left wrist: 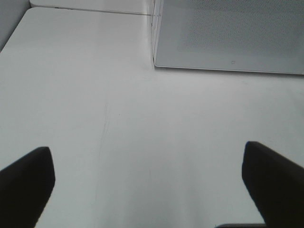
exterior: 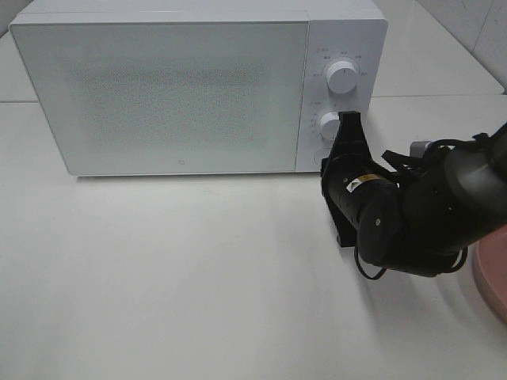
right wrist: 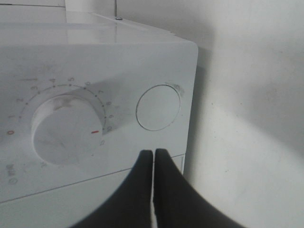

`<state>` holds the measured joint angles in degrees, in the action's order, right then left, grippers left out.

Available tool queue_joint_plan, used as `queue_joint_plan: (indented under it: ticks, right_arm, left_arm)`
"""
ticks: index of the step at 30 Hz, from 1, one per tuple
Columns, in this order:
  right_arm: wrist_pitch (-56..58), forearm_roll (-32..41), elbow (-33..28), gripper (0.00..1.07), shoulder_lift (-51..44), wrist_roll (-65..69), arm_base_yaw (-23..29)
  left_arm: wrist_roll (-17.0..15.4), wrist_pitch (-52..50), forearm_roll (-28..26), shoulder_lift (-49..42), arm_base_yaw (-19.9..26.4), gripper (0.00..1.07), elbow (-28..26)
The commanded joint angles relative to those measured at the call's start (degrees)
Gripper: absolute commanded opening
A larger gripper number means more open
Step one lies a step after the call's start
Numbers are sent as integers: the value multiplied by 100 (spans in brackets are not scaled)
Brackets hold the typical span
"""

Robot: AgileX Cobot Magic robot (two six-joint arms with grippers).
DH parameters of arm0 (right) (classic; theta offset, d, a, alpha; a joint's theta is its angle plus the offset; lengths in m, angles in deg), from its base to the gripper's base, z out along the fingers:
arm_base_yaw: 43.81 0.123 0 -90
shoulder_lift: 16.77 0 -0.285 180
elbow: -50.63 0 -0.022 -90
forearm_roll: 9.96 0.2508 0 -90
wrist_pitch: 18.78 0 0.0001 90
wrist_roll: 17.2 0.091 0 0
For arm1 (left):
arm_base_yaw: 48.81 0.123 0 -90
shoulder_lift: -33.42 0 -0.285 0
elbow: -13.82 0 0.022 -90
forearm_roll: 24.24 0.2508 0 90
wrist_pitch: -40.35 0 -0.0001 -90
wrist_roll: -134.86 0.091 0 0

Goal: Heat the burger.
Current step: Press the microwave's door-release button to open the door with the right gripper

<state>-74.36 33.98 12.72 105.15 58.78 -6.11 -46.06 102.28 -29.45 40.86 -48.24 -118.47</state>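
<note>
The burger is out of view in every frame. The white microwave [exterior: 182,87] stands at the back of the table with its frosted door closed. My right gripper [exterior: 347,119] is shut with nothing between its fingers, its tips at the control panel beside the lower knob [exterior: 327,125]. In the right wrist view the shut tips of the right gripper [right wrist: 153,153] point at the panel's edge just below the round button [right wrist: 158,108]. My left gripper [left wrist: 149,185] is open and empty above bare table, near the microwave's [left wrist: 228,33] front left corner.
An upper knob [exterior: 342,76] sits above the lower one on the panel. The edge of a pink plate [exterior: 493,273] shows at the right border, nearer the camera than the right arm. The white table [exterior: 158,277] stretches in front of the microwave.
</note>
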Motion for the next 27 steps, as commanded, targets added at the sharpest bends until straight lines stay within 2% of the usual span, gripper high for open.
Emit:
queue_joint_plan:
  ticks: [1, 14, 27]
  right_arm:
    - [6, -46, 201, 0, 143, 69, -115]
    - [218, -34, 699, 0, 533, -126, -470]
    - [195, -120, 854, 0, 716, -23, -470]
  left_arm:
    - [0, -69, -40, -115, -34, 100, 0]
    - [0, -69, -40, -115, -34, 100, 0]
    - [0, -69, -40, -115, -34, 100, 0]
